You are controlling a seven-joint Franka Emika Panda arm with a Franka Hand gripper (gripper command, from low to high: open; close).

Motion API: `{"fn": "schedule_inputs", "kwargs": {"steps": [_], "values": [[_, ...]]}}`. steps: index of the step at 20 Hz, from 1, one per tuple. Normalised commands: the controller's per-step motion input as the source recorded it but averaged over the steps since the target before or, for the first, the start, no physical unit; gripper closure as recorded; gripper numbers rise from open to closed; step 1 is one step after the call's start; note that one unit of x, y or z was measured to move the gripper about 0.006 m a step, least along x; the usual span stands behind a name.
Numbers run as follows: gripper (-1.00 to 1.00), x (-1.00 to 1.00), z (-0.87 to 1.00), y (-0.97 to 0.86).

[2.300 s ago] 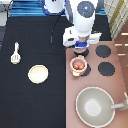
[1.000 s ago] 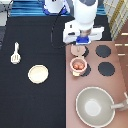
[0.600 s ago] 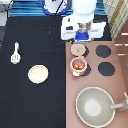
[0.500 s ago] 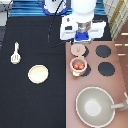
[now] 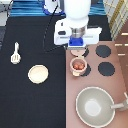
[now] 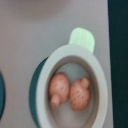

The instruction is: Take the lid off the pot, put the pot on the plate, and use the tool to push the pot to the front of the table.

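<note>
Gripper hangs above the stove, just toward the exterior view's top from the pot. A pale-pink disc — the lid — sits directly beneath the hand, lifted clear of the pot; the fingers are open, not holding it.

Pot is uncovered on the stove's near-left burner; the wrist view shows its open rim, one side tab and two reddish-brown lumps inside.

Versus 2.3 s ago: the hand has risen, its fingers now open — the pot has not shifted.

Plate and tool lie unchanged on the black table, at the exterior view's left, well apart from the pot. Large grey pan stays at the lower right.
</note>
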Motion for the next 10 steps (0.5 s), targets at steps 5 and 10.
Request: {"fn": "schedule_inputs", "kwargs": {"steps": [5,10], "values": [[-1.00,0.45,-0.37,-0.26],[-1.00,0.41,-0.43,-0.11]]}}
